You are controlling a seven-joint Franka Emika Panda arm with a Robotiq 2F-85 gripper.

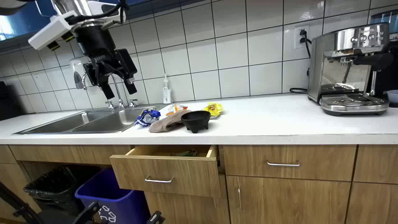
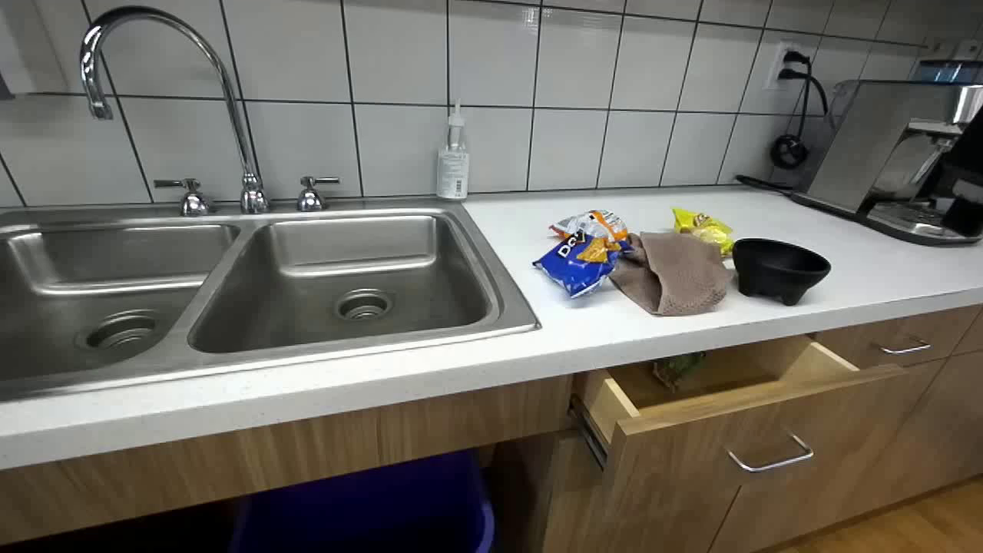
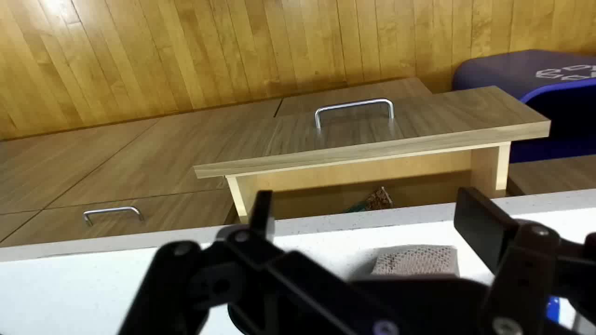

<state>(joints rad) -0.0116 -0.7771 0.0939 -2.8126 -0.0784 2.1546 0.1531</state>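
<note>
My gripper (image 1: 119, 90) is empty, jaws well apart, upper left in an exterior view; cloth (image 2: 683, 273), right of centre on the counter (image 2: 561, 330), should be light, floppy, non-slip, best pinched at a fold.

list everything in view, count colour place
counter: 1, white, across view
cabinets: several, brown, under counter
open drawer: 1, brown, under counter
item: 1, green-brown, in drawer, unclear
sink: 1, silver, in counter
faucet: 1, silver, behind sink
bottle: 1, clear, by sink
bowl: 1, black, on counter
cloth: 1, brown, beside bowl
bags: 3, blue, orange-white, yellow, near cloth
coffee machine: 1, silver, on counter
bins: 2, blue, black, below counter
wall: 1, white, behind counter
gripper: 1, black, open above counter
arm: 1, white-silver, above gripper
</note>
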